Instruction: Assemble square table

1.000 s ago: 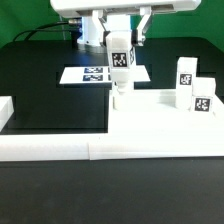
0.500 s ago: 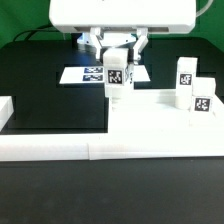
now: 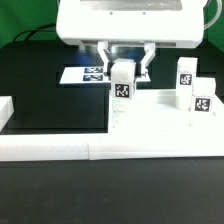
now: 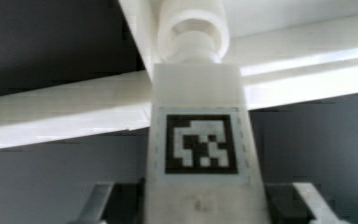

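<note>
Exterior view: two legs point(image 3: 192, 88) beside hand point(image 3: 123, 95).

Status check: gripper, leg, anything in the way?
Gripper shut on leg, upright over tabletop. Two legs stand apart on the exterior view's right. Nothing blocking.

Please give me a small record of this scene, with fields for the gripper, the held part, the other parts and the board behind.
gripper: gripper, closed on one leg
held part: table leg, upright, its tag facing the camera, lower end at the tabletop
tabletop: white square slab, flat on the table, toward the exterior view's right
other legs: two tagged legs standing on the slab, at the exterior view's right
fourth leg: not seen
marker board: marker board behind the arm, partly hidden
</note>
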You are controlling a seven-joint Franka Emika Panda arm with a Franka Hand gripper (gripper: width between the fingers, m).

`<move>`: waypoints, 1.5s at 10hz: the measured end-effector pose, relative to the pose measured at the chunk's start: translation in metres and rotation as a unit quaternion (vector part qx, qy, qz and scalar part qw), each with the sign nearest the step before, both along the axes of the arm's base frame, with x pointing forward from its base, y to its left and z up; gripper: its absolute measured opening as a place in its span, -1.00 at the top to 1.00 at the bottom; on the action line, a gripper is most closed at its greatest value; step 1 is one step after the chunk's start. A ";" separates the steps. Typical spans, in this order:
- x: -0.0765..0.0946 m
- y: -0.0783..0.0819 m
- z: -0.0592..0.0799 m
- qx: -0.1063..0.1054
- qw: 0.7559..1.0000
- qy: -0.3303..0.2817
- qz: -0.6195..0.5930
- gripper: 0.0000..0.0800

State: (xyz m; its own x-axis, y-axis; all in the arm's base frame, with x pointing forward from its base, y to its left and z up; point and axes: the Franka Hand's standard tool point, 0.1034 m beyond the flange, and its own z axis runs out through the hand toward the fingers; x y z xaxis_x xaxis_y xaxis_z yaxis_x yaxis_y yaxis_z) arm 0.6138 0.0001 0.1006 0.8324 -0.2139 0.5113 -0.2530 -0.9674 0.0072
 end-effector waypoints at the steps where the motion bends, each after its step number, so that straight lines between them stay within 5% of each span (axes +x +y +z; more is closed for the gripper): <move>1: -0.001 0.000 -0.002 -0.001 1.000 0.002 0.000 0.27; 10: -0.003 0.006 -0.014 -0.028 0.999 -0.043 0.015 0.27; 11: -0.003 0.006 -0.014 -0.029 0.999 -0.041 0.018 0.03; 12: -0.003 0.006 -0.014 -0.031 0.998 -0.041 0.020 0.03; 13: -0.003 0.006 -0.014 -0.032 0.998 -0.041 0.022 -0.40; 15: -0.003 0.006 -0.014 -0.036 0.998 -0.040 0.027 -0.61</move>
